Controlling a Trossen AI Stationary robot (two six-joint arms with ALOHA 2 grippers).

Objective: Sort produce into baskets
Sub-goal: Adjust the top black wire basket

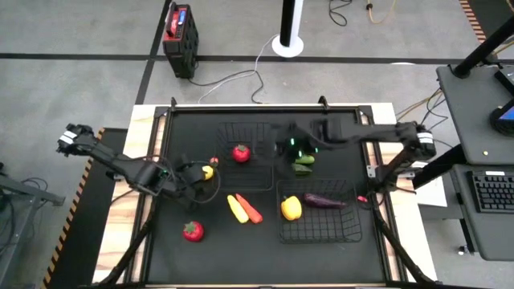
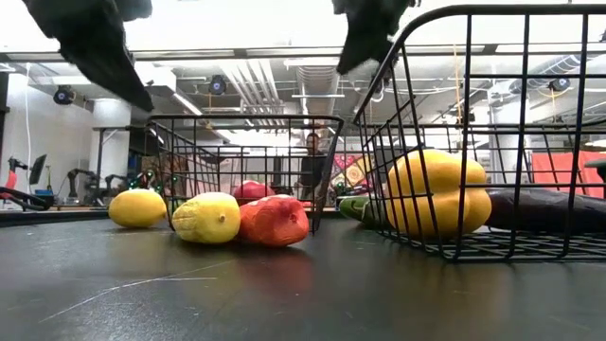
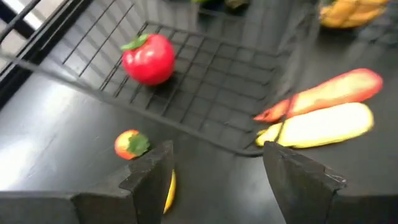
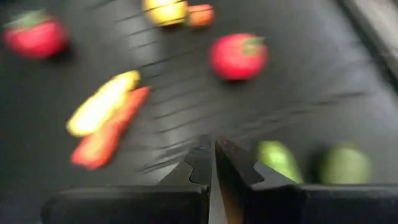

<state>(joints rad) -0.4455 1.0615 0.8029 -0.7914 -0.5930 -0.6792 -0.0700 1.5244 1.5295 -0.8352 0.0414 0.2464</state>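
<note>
L tool [image 1: 186, 170] is hovering w/ fingers spread, empty, just beside small yellow lemon [image 1: 208, 172] on black desk mat [image 1: 161, 257]. R tool [image 1: 294, 149] is sitting pressed together above green produce [image 1: 303, 164] btwn two black wire-grid baskets. Red tomato [image 1: 241, 152] is lying in far basket [image 1: 227, 128]; yellow pepper [image 1: 291, 208] & dark purple eggplant [image 1: 324, 201] in near basket [image 1: 321, 233].

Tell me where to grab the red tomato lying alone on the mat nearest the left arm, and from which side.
Grip the red tomato across its round middle, coming straight down from above. It sits alone on the bare mat, so fingers have room on every side, and its green top looks too small to hold. The open left gripper is nearest.
</note>
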